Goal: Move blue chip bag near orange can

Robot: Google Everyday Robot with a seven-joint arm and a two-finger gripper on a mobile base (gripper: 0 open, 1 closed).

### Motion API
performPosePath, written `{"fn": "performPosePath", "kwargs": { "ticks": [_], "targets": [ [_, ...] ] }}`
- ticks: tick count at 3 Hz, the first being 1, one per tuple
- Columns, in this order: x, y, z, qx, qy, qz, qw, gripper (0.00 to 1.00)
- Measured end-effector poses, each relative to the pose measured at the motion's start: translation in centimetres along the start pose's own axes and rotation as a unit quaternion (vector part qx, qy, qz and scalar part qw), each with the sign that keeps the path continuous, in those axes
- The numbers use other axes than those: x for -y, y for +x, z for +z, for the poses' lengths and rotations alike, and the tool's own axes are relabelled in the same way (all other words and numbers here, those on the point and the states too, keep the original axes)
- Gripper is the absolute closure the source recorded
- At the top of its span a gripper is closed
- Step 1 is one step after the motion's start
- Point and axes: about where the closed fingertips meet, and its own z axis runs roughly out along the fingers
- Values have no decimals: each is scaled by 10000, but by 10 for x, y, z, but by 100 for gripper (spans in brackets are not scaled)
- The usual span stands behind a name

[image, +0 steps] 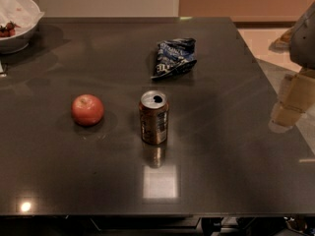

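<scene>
The blue chip bag (174, 57) lies crumpled on the dark table, right of centre toward the back. The orange can (154, 117) stands upright near the middle of the table, its opened silver top showing, a short way in front of the bag and apart from it. My gripper (291, 102) hangs at the right edge of the table, well to the right of both the bag and the can, touching neither. It holds nothing that I can see.
A round red-orange apple (87, 109) sits left of the can. A white bowl (17, 21) with food stands at the back left corner. The dark table (221, 171) ends close to the gripper on the right.
</scene>
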Motion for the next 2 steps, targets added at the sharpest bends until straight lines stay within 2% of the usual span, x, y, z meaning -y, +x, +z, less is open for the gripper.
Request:
{"fn": "performPosePath", "kwargs": {
  "ticks": [1, 2],
  "targets": [
    [0, 0, 0, 0, 0, 0, 10000, 0],
    [11, -7, 5, 75, -13, -56, 10000, 0]
  ]
}}
